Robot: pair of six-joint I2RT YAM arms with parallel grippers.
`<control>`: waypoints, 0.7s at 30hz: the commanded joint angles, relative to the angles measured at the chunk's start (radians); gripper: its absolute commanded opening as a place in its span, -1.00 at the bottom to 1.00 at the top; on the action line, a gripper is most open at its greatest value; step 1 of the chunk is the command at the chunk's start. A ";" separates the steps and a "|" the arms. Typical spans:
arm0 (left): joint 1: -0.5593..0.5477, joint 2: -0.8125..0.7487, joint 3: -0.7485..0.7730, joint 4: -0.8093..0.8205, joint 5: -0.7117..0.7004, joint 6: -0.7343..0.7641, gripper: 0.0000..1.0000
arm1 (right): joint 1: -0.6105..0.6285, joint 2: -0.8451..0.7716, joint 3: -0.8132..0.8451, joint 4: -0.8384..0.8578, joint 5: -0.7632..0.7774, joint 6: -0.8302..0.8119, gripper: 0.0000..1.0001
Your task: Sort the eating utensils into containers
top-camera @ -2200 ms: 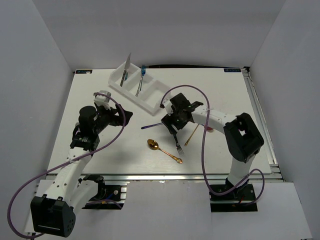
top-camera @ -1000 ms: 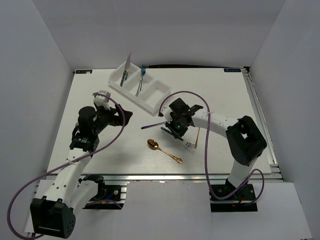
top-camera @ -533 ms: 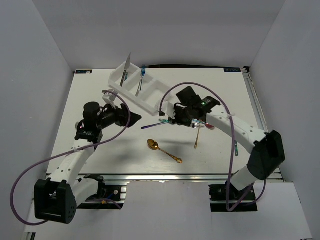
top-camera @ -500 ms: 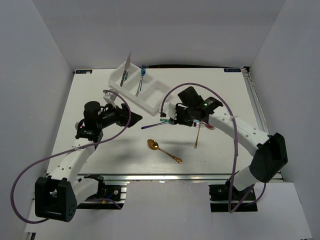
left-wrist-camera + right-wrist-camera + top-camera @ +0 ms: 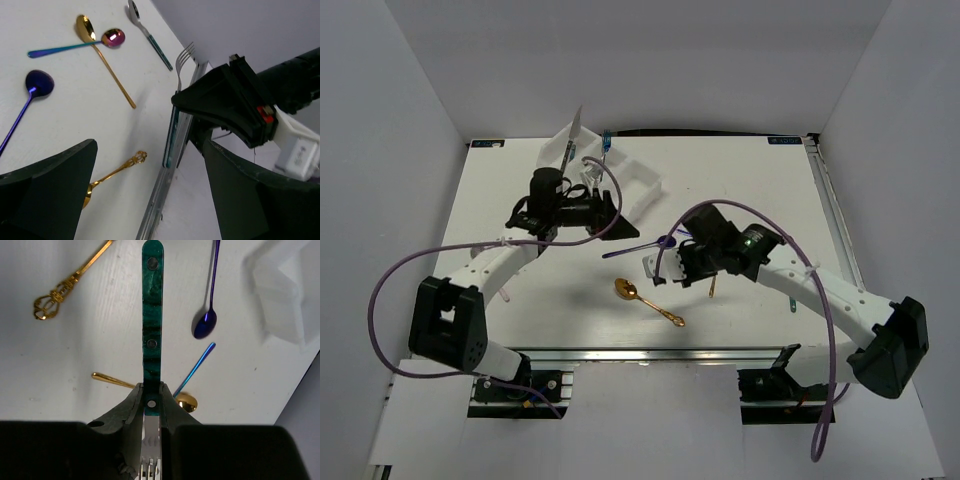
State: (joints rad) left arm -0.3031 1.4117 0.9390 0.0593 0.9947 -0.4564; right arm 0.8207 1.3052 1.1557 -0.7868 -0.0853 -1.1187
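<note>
My right gripper [image 5: 151,390] is shut on a fork with a marbled green handle [image 5: 152,315]; the handle sticks out ahead and the tines lie back between the fingers. It hangs over the table's middle [image 5: 670,262]. Below lie a gold spoon with an ornate handle [image 5: 650,301], a purple spoon [image 5: 645,246] and a plain gold spoon [image 5: 186,402]. My left gripper [image 5: 606,208] stands wide open and empty beside the white tray [image 5: 638,181]. The left arm hides part of the tray. A knife [image 5: 577,125] and a blue fork [image 5: 606,141] stand in it.
The left wrist view shows a silver spoon with a teal handle [image 5: 147,32], a pink iridescent spoon [image 5: 75,46] crossing a gold one [image 5: 102,55], and the table's metal edge rail [image 5: 162,195]. White walls close in the table on three sides.
The left arm has swung right and back to the tray. The right arm has lifted the fork over the table's middle.
</note>
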 commanded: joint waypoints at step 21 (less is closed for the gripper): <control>-0.274 0.294 0.205 -0.365 0.226 0.269 0.72 | 0.181 -0.077 -0.073 0.119 -0.019 -0.079 -1.00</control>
State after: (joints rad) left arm -0.5545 1.7119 1.1065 -0.2874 1.1465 -0.2268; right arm 0.9882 1.2369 1.0874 -0.7197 -0.1040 -1.1587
